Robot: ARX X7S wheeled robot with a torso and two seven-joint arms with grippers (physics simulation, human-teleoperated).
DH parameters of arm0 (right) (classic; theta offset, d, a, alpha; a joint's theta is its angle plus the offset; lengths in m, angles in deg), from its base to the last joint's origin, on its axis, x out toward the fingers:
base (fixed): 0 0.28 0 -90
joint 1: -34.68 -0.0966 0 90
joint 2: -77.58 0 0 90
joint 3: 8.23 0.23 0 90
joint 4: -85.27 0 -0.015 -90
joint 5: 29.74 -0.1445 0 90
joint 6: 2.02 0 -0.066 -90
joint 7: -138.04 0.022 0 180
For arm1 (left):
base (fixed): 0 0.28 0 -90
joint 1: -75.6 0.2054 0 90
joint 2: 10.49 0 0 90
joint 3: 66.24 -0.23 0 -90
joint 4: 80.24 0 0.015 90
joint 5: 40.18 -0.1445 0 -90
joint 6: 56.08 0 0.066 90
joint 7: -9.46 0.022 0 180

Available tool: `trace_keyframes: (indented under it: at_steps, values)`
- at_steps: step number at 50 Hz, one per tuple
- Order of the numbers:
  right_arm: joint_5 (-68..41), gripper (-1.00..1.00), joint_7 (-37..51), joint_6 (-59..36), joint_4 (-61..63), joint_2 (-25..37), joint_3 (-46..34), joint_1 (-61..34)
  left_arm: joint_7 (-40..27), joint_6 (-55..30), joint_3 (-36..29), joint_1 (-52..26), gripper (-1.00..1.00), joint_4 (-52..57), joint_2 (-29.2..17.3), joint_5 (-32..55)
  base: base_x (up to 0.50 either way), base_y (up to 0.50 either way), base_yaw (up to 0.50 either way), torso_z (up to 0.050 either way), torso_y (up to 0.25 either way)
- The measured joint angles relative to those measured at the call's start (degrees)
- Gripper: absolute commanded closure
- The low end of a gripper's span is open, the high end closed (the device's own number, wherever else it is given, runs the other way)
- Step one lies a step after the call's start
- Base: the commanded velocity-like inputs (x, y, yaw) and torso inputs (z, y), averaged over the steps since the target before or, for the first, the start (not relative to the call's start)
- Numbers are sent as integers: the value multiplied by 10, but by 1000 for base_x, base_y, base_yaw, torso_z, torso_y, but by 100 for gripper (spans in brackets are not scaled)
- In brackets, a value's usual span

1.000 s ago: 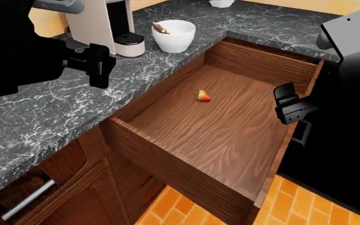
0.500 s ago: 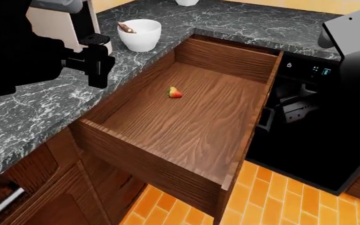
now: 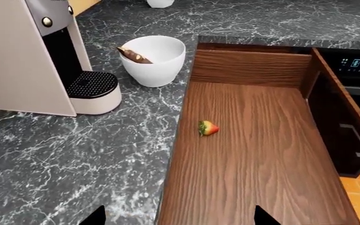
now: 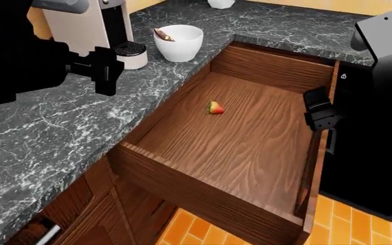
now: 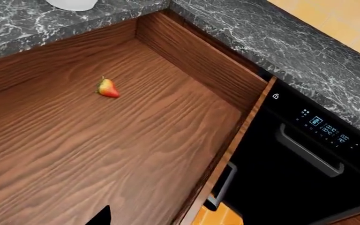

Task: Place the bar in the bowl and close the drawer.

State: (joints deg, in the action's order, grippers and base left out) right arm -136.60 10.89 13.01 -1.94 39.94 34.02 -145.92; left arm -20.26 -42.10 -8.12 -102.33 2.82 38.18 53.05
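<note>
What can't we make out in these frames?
- Left gripper: head view shows it side-on, so the finger gap is unreadable; left wrist view crops all but the tips.
- Right gripper: dark against the black oven.
- Drawer handle: partly hidden in head view.
- Bar: lower end hidden by the bowl rim.

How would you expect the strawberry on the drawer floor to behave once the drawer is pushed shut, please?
The strawberry lies loose on the drawer's smooth wooden floor, touching no wall, so it would probably slide or roll a little. Its tapered, rounded shape suggests a curved roll rather than a straight one. It looks small and light, so it should hardly resist the push.
</note>
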Motion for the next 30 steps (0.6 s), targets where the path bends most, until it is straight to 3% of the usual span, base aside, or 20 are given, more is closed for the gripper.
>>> trace_keyframes:
  at_steps: [19,27,30]
  values:
    - [-24,-100,8,7,-20,0,-5,-3,3,5,-6,-2,-100,0,0,1,174,-473,0,0,0]
    - [-19,-100,8,10,-18,0,-7,-2,2,5,-10,-4,-100,0,1,2,8,-15,0,0,2]
    - [-18,-100,5,11,-14,1,-6,-1,0,3,-11,-5,-100,0,0,4,0,0,-500,0,0]
